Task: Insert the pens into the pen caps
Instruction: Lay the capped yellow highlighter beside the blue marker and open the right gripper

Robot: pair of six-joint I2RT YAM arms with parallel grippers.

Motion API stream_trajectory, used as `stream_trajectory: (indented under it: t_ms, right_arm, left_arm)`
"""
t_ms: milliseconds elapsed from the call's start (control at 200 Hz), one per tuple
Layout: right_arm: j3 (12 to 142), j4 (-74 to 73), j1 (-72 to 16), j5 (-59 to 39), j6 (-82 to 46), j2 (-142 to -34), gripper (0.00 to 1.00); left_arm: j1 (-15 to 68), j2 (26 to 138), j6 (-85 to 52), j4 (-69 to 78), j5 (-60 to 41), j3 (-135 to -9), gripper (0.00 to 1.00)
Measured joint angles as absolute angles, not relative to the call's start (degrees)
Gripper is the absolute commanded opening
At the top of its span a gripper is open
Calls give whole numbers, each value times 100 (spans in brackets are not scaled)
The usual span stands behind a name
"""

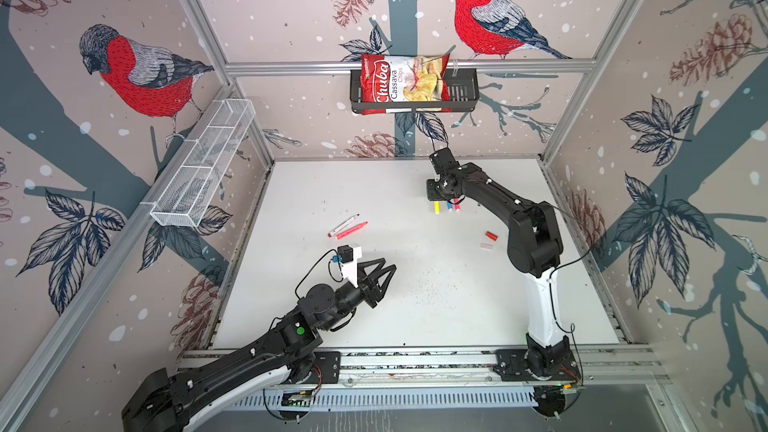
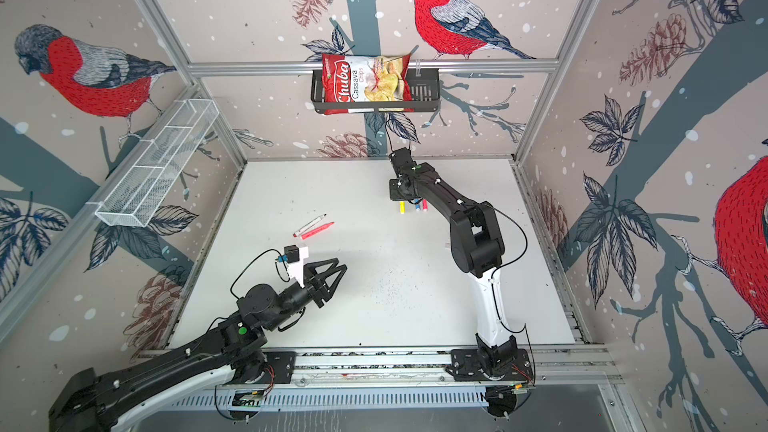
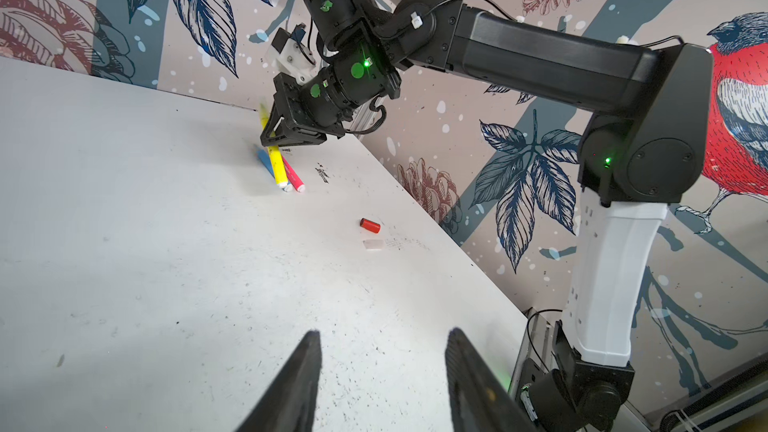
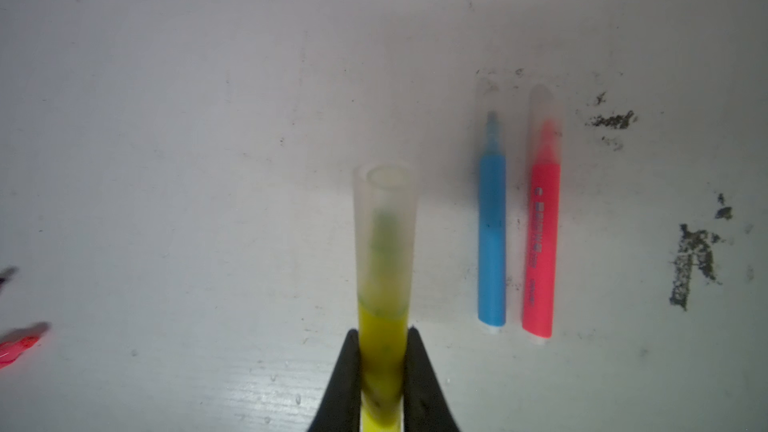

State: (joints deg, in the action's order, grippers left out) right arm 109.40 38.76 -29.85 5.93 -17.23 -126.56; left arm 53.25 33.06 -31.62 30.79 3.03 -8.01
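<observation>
The right claw [image 4: 383,339] is clenched on the barrel of the yellow marker [image 4: 382,320], near the capped end. That grip leaves free the end that sits inside a translucent cap [image 4: 384,222]. The pen tilts down toward the surface [image 4: 166,160], probably so it can be laid near the blue marker [image 4: 492,243] and a pink marker [image 4: 540,243]. Those two lie parallel and just beside each other, each already wearing a whitish cap.

The left claw [image 3: 384,334] is released and empty, hovering over a bare patch, seemingly waiting its turn. Near it, the white-barrelled marker [image 1: 344,225] and the second pink marker [image 1: 352,230] lie side by side, uncapped. A red cap [image 1: 491,236] and a loose whitish cap [image 1: 486,246] rest by the right arm, so two pairings look left to do.

The surface is white, with dark ink smudges and specks. Bullfinch wallpaper [image 1: 137,72] covers the walls. A black basket [image 1: 461,95] holds a bag of Chuba cassava chips [image 1: 395,81], and a white mesh tray [image 1: 203,164] hangs on the left wall.
</observation>
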Motion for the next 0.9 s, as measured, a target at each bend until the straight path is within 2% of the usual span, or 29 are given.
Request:
stream_trajectory:
  t_ms: [310, 695, 895]
  right_arm:
    - [11874, 4429, -2797, 725, -1490, -13421, 6]
    - [12313, 4630, -2687, 742, -1339, -13863, 8]
    - [12564, 4722, -2674, 816, -1328, -14051, 13]
  left_arm:
    - [5325, 3234, -3166, 2932, 340, -781, 49]
    - [5325, 3208, -3164, 2829, 357, -858, 50]
    - [5325, 3133, -3162, 2757, 362, -888, 49]
